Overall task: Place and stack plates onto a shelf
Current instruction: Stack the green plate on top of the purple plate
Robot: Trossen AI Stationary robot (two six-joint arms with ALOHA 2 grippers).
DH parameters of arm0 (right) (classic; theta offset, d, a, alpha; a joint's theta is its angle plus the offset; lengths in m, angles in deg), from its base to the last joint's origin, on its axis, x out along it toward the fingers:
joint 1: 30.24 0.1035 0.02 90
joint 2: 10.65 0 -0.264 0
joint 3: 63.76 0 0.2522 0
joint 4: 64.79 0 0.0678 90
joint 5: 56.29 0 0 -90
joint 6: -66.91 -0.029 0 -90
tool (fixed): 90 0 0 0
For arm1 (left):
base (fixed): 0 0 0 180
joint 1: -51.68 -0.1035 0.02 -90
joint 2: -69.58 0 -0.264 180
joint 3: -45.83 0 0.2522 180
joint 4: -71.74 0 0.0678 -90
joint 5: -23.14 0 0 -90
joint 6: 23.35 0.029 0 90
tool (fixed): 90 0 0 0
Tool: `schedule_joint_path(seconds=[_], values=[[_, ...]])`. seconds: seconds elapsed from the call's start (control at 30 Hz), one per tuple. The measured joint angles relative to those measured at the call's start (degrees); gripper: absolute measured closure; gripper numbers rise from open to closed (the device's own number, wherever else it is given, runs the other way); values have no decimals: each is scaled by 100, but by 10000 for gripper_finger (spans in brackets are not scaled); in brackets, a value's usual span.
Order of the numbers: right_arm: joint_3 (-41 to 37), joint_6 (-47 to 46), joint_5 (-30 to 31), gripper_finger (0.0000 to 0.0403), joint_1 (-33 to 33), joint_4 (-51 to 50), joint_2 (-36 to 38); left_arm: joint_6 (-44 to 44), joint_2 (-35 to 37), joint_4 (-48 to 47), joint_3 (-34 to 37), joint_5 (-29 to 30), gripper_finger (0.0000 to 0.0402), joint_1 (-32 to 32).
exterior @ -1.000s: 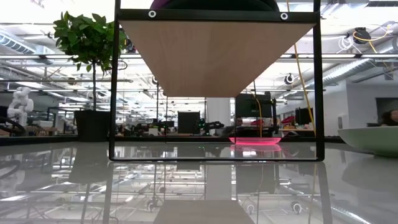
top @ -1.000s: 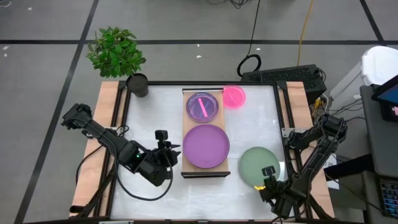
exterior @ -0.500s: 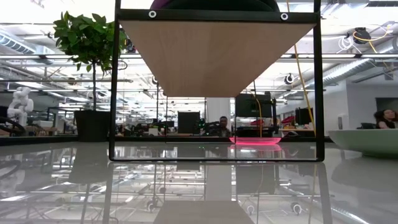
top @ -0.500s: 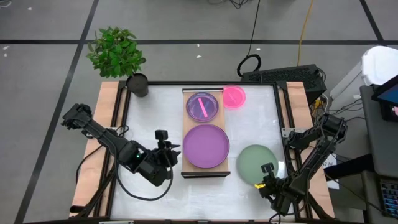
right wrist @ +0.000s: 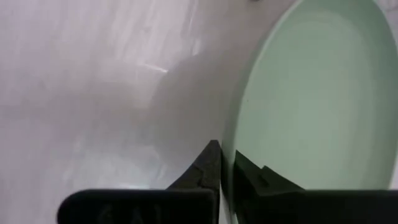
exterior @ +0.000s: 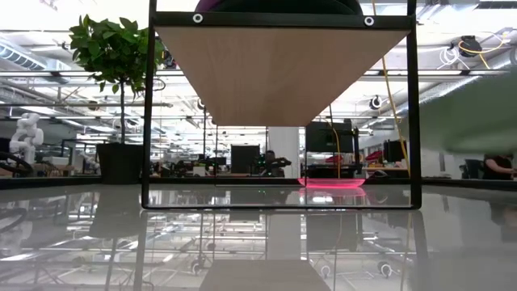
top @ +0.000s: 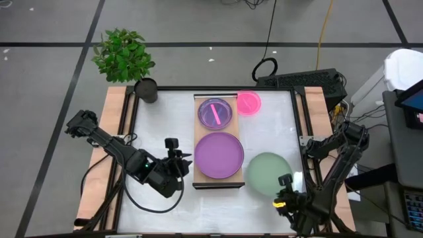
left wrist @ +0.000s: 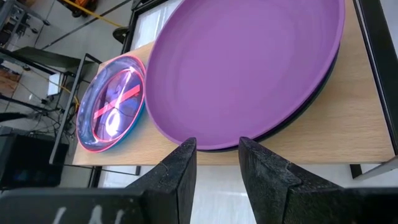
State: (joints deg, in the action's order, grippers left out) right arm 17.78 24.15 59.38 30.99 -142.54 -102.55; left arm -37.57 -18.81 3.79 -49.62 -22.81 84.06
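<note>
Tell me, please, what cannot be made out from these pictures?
- Whatever lies under the purple plate: the high view has it covered, and the left wrist view shows only a dark rim beneath.
- The top of the shelf: the low view sees only its underside.
- The green plate: blurred and cut off by the low view's right edge.

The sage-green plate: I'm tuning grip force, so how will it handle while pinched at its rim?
The sage-green plate probably stays stiff, its curve unbent in the right hand. Its glossy surface looks slippery. Held by one edge only, it may sag or pivot.
</note>
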Motion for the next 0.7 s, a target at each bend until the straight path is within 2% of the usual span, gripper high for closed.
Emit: schedule_joint_path(seconds=[0.33, 0.7], values=[[1144, -851, 143, 402, -4, -1899, 0, -1, 2, 10, 0, 1, 275, 0], [1675, -720, 314, 402, -78, -2603, 0, 18, 2, 52, 0, 2, 275, 0]])
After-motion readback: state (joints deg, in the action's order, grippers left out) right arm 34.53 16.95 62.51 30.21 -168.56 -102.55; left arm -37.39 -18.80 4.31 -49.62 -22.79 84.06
